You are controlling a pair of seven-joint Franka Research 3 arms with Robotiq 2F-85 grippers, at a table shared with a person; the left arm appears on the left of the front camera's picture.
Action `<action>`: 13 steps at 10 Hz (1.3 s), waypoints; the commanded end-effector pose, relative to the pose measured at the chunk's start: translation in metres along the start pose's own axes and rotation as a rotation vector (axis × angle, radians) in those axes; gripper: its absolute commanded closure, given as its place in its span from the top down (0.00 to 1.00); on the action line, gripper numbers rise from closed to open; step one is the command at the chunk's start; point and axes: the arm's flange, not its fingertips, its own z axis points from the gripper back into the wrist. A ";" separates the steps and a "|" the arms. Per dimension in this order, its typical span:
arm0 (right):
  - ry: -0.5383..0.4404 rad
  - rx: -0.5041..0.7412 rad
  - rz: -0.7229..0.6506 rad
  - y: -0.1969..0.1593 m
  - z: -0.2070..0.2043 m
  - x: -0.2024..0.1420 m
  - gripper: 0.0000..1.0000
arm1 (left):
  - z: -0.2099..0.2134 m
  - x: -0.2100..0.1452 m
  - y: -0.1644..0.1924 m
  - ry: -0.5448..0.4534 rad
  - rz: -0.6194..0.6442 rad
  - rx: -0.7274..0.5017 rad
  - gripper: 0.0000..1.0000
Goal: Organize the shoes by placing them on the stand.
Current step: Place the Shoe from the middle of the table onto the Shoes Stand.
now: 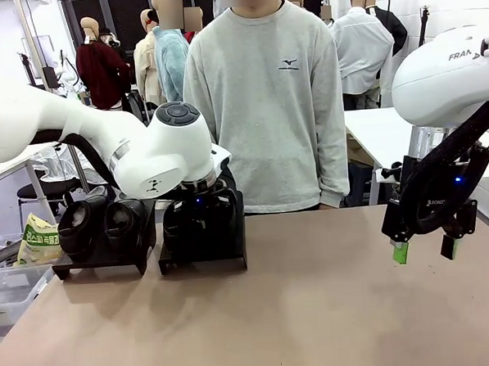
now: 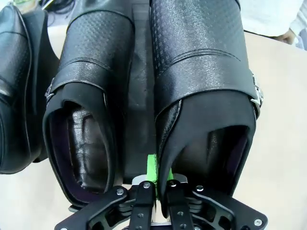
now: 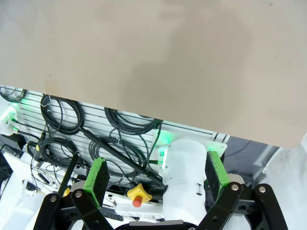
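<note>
1. Four black shoes on two low black stands at the far left of the tabletop [image 1: 333, 309]: one pair [image 1: 105, 223] on the left stand [image 1: 101, 260], the second pair [image 1: 199, 220] on the right stand [image 1: 203, 251], partly hidden behind the left arm.
2. In the left wrist view: the gripped shoe [image 2: 206, 81] with a dimpled, slightly glossy upper, a smooth strap band and a small metal buckle at the side; its neighbour [image 2: 91, 96] the same, close beside it; a smoother third shoe [image 2: 14, 81] at the frame's edge.
3. Left gripper [image 2: 160, 184]: jaws clenched on the collar wall of the right-hand shoe, one green pad [image 2: 151, 165] outside, the other finger inside the opening.
4. Judged step: seating this last shoe. Best done by checking the sole lies flat and parallel to its neighbour, releasing fully, then lifting straight out so the collar is not dragged.
5. Right gripper [image 1: 424, 251]: jaws released and empty, hovering above the tabletop's right side.
6. Person standing at the far edge.
</note>
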 end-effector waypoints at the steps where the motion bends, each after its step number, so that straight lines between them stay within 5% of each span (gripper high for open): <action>1: 0.003 0.002 -0.008 0.001 0.003 0.003 1.00 | 0.005 0.014 -0.003 0.034 0.039 -0.008 0.00; 11: 0.003 0.002 -0.008 0.001 0.003 0.003 1.00 | -0.004 0.018 0.004 0.146 0.026 -0.008 0.00; 13: 0.003 0.002 -0.008 0.001 0.003 0.003 1.00 | -0.006 0.019 0.004 0.145 0.019 -0.007 0.38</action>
